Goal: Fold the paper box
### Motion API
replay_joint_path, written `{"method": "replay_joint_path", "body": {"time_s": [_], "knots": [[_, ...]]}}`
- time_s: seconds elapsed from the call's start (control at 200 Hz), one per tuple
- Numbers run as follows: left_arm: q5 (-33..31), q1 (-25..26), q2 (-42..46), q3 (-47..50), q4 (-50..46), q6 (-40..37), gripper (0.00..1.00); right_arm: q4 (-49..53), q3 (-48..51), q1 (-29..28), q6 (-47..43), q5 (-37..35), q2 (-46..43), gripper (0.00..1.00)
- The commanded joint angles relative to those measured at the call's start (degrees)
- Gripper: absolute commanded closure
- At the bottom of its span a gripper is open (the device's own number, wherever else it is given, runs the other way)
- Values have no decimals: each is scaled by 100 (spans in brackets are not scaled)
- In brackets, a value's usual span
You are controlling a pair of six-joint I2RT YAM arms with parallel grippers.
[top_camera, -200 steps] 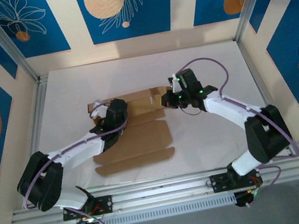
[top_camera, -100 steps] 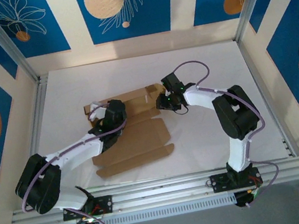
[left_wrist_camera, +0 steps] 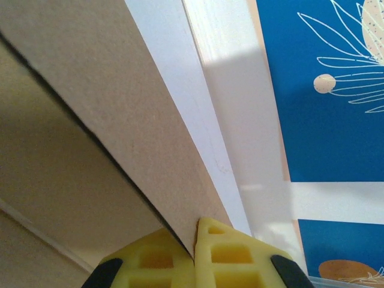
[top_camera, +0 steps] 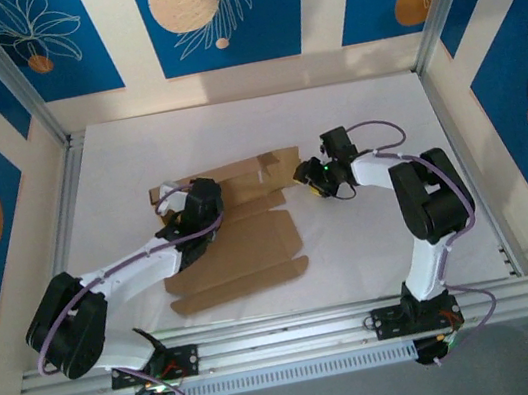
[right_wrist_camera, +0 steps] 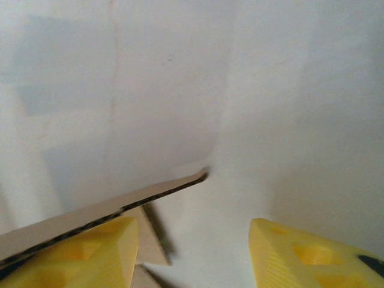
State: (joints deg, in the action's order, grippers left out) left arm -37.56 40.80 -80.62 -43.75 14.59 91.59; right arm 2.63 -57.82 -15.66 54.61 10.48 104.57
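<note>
Two arms of mine reach in over the white table (top_camera: 382, 238), one at each end of the paper box (top_camera: 242, 247). On the left, my left gripper (top_camera: 199, 203) sits on the far left part of the brown cardboard, near its raised back strip. In the left wrist view that gripper (left_wrist_camera: 195, 240) is pressed together on the box: a standing cardboard panel (left_wrist_camera: 90, 120) runs edge-on down into the seam between my yellow fingers (left_wrist_camera: 222, 252), pinched there. Beyond the panel lie the white table and a blue patterned wall panel (left_wrist_camera: 324, 114).

The box itself lies mid-table, slightly left of centre, mostly flat. Its wide panel points toward my bases, and its notched flaps run along the far edge.

On the right, my right gripper (top_camera: 313, 177) is at the box's far right corner. From the right wrist, this gripper (right_wrist_camera: 192, 240) stands spread, with bare table between its fingers (right_wrist_camera: 300, 258). A thin cardboard edge (right_wrist_camera: 90, 219) crosses just above the left-hand finger in that view. I cannot tell whether the two touch.
</note>
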Motion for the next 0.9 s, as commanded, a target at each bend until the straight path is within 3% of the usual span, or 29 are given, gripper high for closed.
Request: {"method": "replay_joint_path", "body": {"time_s": [0.0, 0.125, 0.405, 0.485, 0.62, 0.67, 0.895], "knots": [[36, 42, -6, 103, -186, -198, 95, -658, 108, -95, 1063, 1007, -8, 48], [2, 52, 20, 103, -154, -244, 96, -486, 231, -47, 1289, 810, -312, 55], [-58, 79, 20, -15, -228, -345, 96, 704, 570, -381, 18, -189, -1534, 69], [-68, 88, -13, -42, -228, -366, 96, 953, 698, -448, -727, -602, -1983, 74], [-50, 104, -69, -64, -202, -374, 96, 954, 894, -824, -2012, -1056, -2541, 93], [-57, 99, -76, -63, -194, -371, 96, 836, 980, -985, -2372, -976, -2642, 100], [-69, 96, -53, -89, -185, -422, 97, 910, 957, -1123, -2464, -293, -2089, 100]]}}
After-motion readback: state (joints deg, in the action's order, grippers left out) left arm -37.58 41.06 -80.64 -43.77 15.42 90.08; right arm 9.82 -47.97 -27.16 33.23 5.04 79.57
